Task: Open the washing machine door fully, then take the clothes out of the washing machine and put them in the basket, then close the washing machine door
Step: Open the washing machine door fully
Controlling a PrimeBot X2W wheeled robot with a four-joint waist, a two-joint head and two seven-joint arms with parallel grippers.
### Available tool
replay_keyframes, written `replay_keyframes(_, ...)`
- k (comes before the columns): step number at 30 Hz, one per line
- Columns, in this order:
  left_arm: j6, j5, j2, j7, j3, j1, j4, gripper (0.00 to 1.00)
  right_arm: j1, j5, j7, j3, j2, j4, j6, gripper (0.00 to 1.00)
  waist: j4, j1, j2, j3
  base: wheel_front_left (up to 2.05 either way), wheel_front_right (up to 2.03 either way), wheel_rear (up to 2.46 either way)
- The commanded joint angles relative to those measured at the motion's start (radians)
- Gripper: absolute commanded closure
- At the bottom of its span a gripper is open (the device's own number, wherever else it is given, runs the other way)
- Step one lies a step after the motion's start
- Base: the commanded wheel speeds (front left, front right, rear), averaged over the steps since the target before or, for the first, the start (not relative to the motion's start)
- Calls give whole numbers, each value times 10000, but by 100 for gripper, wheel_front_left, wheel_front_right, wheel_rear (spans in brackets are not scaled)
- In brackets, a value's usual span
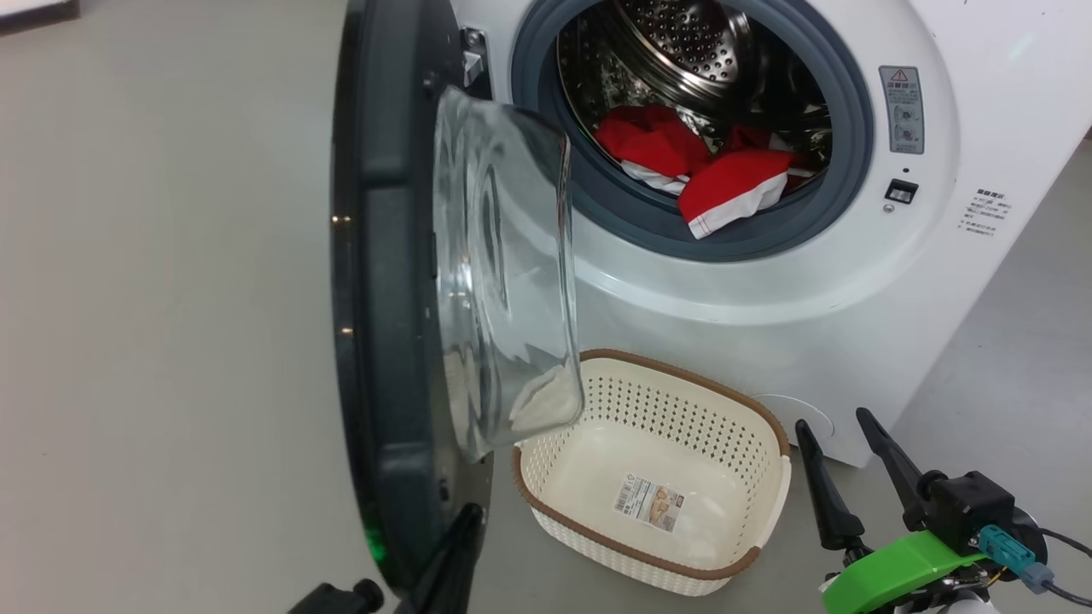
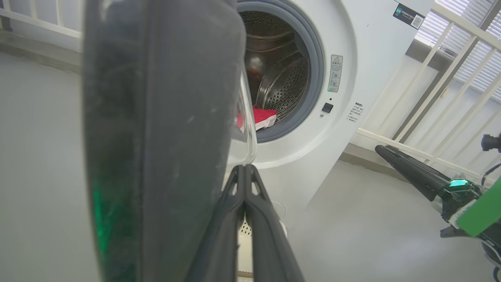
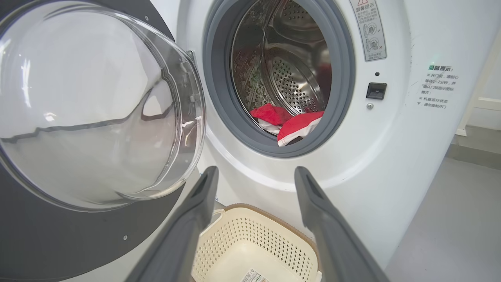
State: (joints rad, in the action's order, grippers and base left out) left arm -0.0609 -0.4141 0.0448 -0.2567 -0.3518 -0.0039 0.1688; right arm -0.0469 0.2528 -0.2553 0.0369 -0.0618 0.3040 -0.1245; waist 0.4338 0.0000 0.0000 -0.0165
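The washing machine (image 1: 751, 290) has its door (image 1: 384, 298) wide; we judge opening nearly done. The empty basket (image 1: 682, 375) waits below, the clothes (image 1: 725, 188) lie in the drum. Our left gripper (image 2: 244, 168), fingers together, sits beside the door; our right gripper (image 3: 256, 172), spread, must reach in.

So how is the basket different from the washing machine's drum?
The basket is cream plastic; the drum is shiny steel. The basket is empty apart from a paper label, while the drum holds the red and white clothes. The basket opens upward on the floor; the drum opens sideways in the washing machine. Both are dotted with little holes.
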Motion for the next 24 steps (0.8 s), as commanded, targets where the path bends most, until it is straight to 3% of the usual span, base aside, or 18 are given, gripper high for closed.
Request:
replay_keyframes(1, 234, 13, 69, -51, 647, -276, -250, 100, -180, 28, -65, 214, -31, -291, -62, 0, 36, 0, 0, 0, 0, 0, 0)
replay_keyframes(14, 946, 88, 551, -51, 1902, 19, -536, 100, -158, 45, -65, 292, 16, -285, -62, 0, 251, 0, 0, -62, 0, 0, 0)
replay_keyframes(24, 979, -162, 1043, -51, 2551, -285, -244, 100, -181, 13, -65, 312, 26, -313, -62, 0, 302, 0, 0, -182, 0, 0, 0)
